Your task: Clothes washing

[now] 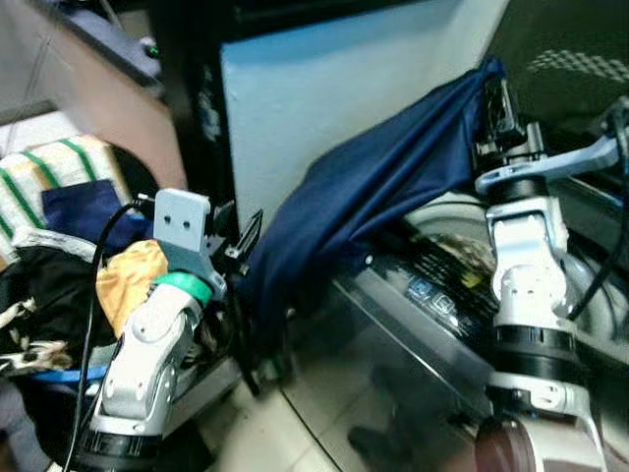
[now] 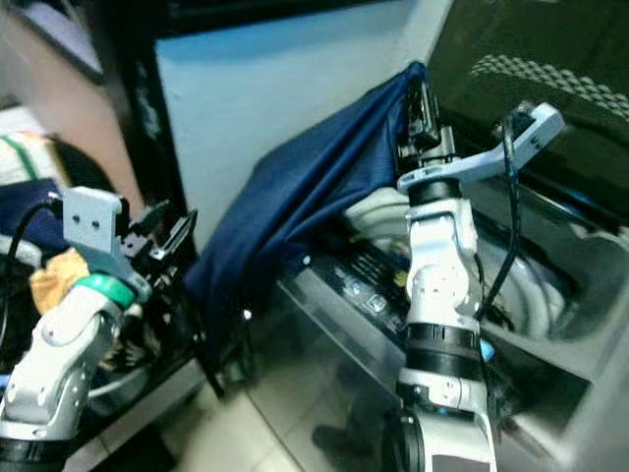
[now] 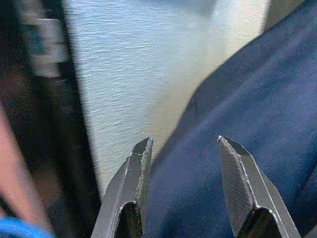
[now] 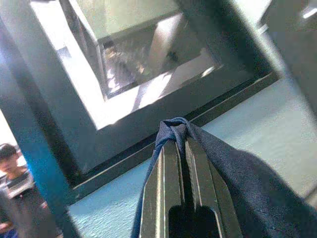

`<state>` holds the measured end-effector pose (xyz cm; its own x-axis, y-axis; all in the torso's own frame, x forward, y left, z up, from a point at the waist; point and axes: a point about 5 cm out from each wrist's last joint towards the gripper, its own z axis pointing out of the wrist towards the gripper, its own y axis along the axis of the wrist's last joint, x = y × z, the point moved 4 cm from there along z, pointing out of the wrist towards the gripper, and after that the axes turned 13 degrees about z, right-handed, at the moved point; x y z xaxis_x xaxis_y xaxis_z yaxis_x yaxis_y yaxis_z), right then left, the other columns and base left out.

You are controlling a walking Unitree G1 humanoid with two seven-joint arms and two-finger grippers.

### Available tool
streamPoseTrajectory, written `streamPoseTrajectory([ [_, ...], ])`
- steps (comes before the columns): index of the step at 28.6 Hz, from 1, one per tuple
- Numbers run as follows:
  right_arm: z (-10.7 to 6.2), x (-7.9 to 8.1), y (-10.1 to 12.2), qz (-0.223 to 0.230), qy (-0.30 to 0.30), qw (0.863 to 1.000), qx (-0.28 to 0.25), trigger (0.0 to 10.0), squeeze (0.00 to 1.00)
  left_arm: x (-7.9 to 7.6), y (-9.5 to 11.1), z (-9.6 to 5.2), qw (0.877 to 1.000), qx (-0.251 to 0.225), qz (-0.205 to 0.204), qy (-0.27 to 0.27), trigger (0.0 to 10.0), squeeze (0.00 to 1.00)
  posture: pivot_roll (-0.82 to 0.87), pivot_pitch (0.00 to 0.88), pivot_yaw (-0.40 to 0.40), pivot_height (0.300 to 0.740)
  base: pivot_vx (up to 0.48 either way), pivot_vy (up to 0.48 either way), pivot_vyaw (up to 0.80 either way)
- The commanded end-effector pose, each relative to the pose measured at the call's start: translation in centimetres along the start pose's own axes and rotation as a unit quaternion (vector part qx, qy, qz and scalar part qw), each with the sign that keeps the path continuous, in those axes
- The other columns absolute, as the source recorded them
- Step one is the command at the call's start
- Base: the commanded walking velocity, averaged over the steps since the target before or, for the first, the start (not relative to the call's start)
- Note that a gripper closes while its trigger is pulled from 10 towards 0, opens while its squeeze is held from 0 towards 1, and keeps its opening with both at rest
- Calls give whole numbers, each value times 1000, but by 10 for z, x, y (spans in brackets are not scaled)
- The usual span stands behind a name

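Note:
A dark blue garment [image 1: 373, 197] hangs stretched from upper right down to lower left, over the front corner of the washing machine [image 1: 442, 295]. My right gripper [image 1: 494, 98] holds its top end high above the machine's open tub, fingers [image 4: 173, 163] shut on a bunched fold of the cloth [image 4: 237, 183]. My left gripper [image 1: 246, 236] is low at the garment's lower end, fingers [image 3: 136, 173] open, with the blue cloth [image 3: 237, 124] just beyond the tips.
A heap of laundry [image 1: 59, 256] with striped, orange and dark pieces lies at the left beside my left arm. A pale wall panel [image 1: 324, 88] stands behind the garment. Tiled floor [image 1: 285, 433] lies below. A person [image 4: 15, 173] shows in the right wrist view.

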<state>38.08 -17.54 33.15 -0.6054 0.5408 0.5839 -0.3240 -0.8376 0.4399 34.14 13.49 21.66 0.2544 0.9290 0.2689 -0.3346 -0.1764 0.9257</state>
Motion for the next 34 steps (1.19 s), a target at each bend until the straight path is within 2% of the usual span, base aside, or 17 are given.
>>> streamPoseTrajectory([
  [1, 5, 5, 17, -5, 8, 1000, -29, 10000, 0, -2, -3, -2, 1000, 7, -4, -3, 10000, 0, 83, 19, 7, 740, 0, 0, -800],
  [7, 13, 16, 23, -7, 24, 999, -38, 10000, 0, -2, -3, -1, 1000, 6, -5, -1, 10000, 0, 83, 19, 7, 740, 0, 0, -800],
  [9, 18, 23, 20, -20, 37, 999, -23, 10000, 0, -2, -4, -2, 1000, 8, -6, 1, 10000, 0, 83, 19, 7, 740, 0, 0, -800],
  [13, 19, 26, 11, -41, 41, 998, 1, 10000, 0, -1, -5, -3, 1000, 12, -8, 6, 10000, 0, 81, 23, -4, 740, 0, 0, -800],
  [15, 18, 29, 2, -66, 49, 996, 22, 10000, 0, 3, -8, -5, 1000, 19, -13, 20, 10000, 0, 79, 22, -7, 740, 0, 0, -800],
  [17, 16, 30, -6, -89, 52, 994, 39, 10000, 0, 10, -8, -6, 999, 21, -17, 36, 10000, 0, 81, 18, -10, 740, 0, 0, -800],
  [21, 15, 30, -10, -98, 53, 993, 47, 10000, 0, 15, -6, -6, 999, 19, -16, 45, 10000, 0, 83, 16, -13, 740, 0, 0, -800],
  [34, 20, 26, -7, -109, 41, 993, 36, 10000, 0, 18, 0, -5, 999, 8, -12, 47, 10000, 0, 88, 0, -25, 740, 0, 0, -800],
])
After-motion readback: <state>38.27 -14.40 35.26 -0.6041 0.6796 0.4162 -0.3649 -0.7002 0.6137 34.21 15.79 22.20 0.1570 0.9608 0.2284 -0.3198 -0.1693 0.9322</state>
